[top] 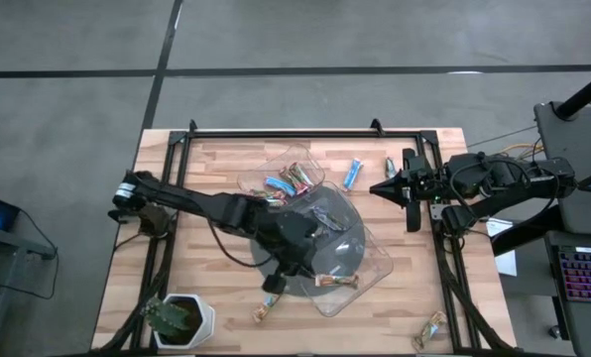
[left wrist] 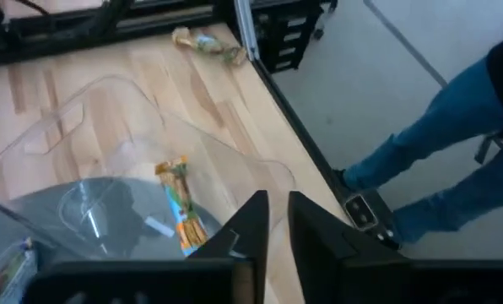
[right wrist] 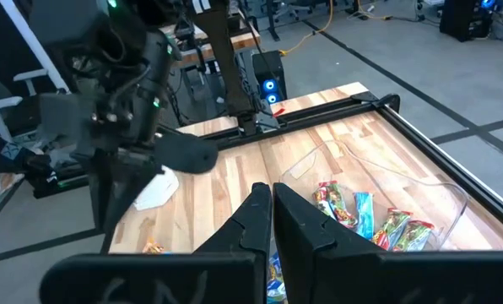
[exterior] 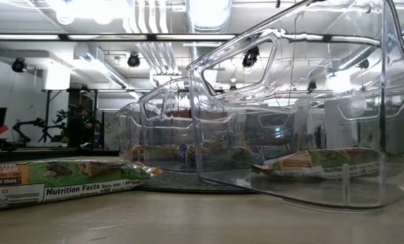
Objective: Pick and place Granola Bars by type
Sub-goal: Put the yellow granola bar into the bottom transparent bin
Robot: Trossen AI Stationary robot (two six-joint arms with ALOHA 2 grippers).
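Overhead, left end effector [top: 276, 281] hangs nearly closed, empty, above the tray rim [top: 375, 270]; right parked table-edge.

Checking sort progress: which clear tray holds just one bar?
The near-right tray, holding one orange-brown bar. The far tray holds a mixed pile.

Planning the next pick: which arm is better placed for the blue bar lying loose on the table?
Probably the right. Its end effector waits high above the table on the blue bar's side, while the left end effector is over the near tray.
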